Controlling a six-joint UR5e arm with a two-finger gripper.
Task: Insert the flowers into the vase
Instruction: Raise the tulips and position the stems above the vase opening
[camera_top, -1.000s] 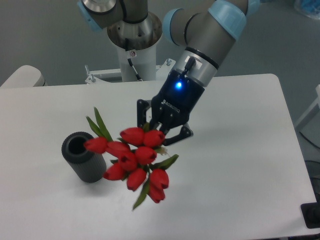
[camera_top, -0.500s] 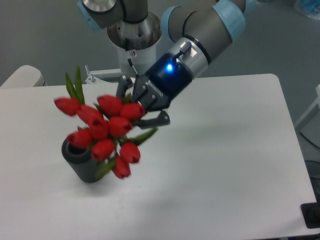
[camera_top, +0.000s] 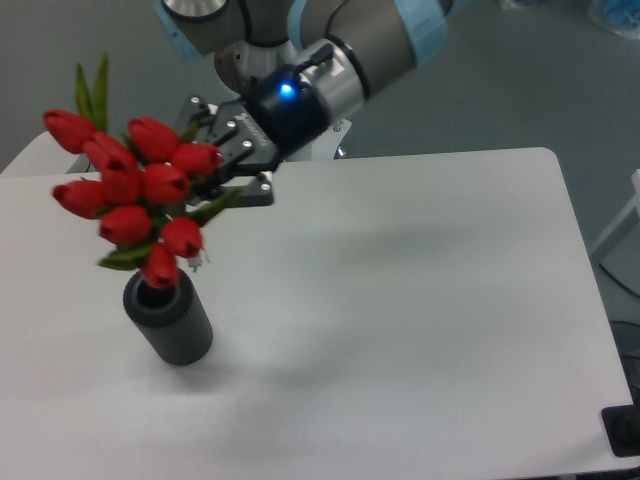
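Camera: fingers (camera_top: 232, 160) hold flowers (camera_top: 130, 190) above vase (camera_top: 168, 320) near table's (camera_top: 420, 300) left edge.

One fixed camera looks down at a slant from across the table (camera_top: 420, 330), facing the arm's base (camera_top: 270, 70) at the far edge (a little left of its middle). It stands fairly near: the white top fills most of the frame, grey floor showing behind

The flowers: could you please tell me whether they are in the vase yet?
Not yet. The flowers hang in the claw above the vase, whose mouth shows dark below the lowest bud.
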